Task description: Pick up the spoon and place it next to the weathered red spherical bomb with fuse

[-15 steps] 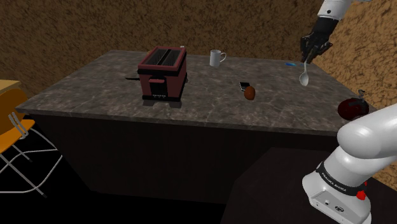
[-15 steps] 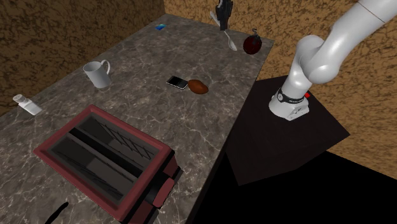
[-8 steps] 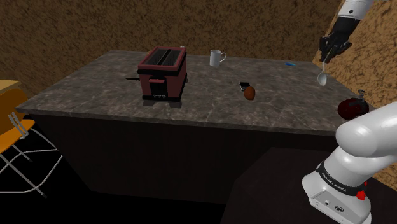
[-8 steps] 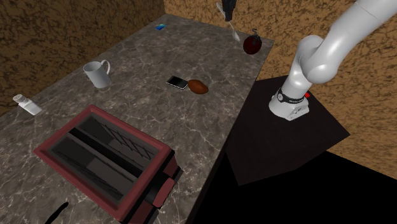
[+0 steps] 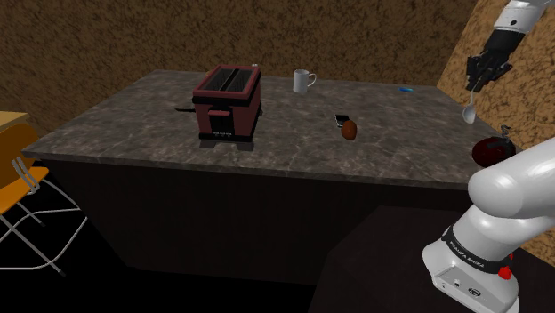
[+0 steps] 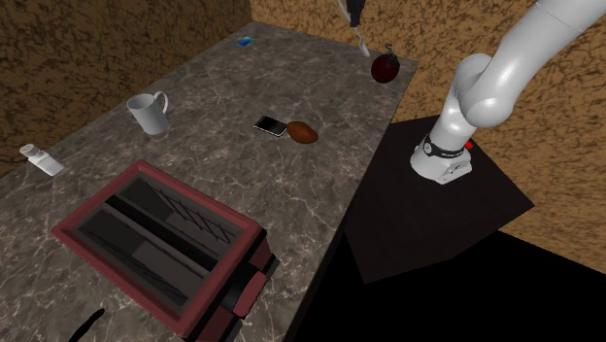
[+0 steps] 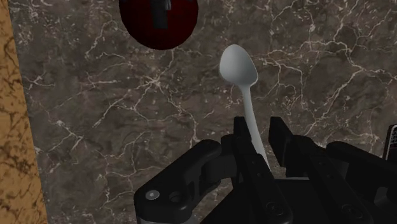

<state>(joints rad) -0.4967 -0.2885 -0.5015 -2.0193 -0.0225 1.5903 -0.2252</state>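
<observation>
In the shoulder view my jaws are pinched on the handle of a pale grey spoon [image 5: 468,112], which hangs bowl down in the air over the worktop [image 5: 133,116] at its right end. The dark red bomb [image 5: 488,151] sits on the worktop below the spoon in this picture, partly hidden behind my white arm. Further to this view's left lie a small brown lump [image 5: 350,130] touching a phone [image 5: 341,118], then a white mug [image 5: 303,82] and a red toaster [image 5: 228,102]. A small blue item [image 5: 406,89] lies near the far edge.

In the second exterior view my jaws come in from the top edge, and the spoon [image 6: 361,44] hangs from them, off the surface. The bomb [image 6: 386,66] stands just beside it towards this view's right, near the corner of the worktop [image 6: 214,87]. A shaker [image 6: 41,159] lies at this view's left, well apart from the mug [image 6: 149,112].

In the wrist view my jaws clasp the thin handle between them, and the spoon [image 7: 239,63] points its bowl away from me over the marbled worktop [image 7: 127,114]. The bomb [image 7: 159,22], round with a dark fitting on top, lies near the bowl but apart from it.
</observation>
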